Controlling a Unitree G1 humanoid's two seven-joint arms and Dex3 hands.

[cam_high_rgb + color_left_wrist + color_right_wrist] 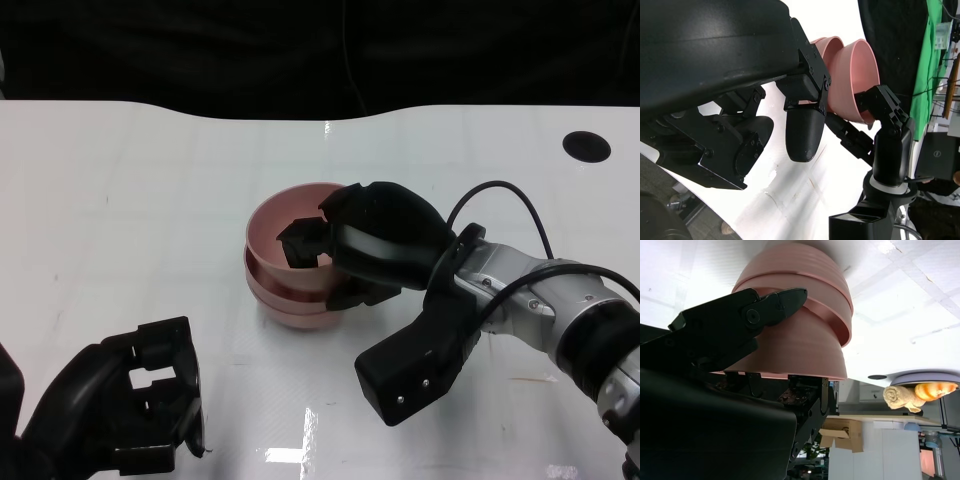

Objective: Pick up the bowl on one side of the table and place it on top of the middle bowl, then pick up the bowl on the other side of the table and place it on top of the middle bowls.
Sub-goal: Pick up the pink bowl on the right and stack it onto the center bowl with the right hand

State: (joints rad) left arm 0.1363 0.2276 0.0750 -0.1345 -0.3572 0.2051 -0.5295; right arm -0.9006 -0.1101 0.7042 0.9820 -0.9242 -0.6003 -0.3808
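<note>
The right hand point(335, 245) pinches the rim of the top pink bowl point(290, 215), nested on the mid-table stack; it appears light, rigid and smooth, best held at the rim; the left hand point(130, 405) rests empty, fingers apart.

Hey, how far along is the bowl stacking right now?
All the pink bowls sit nested in one stack at the table's middle; neither side shows a loose bowl. The right hand grips the top bowl's rim, fingers inside. The left hand holds nothing. Remaining: release and withdraw.
</note>
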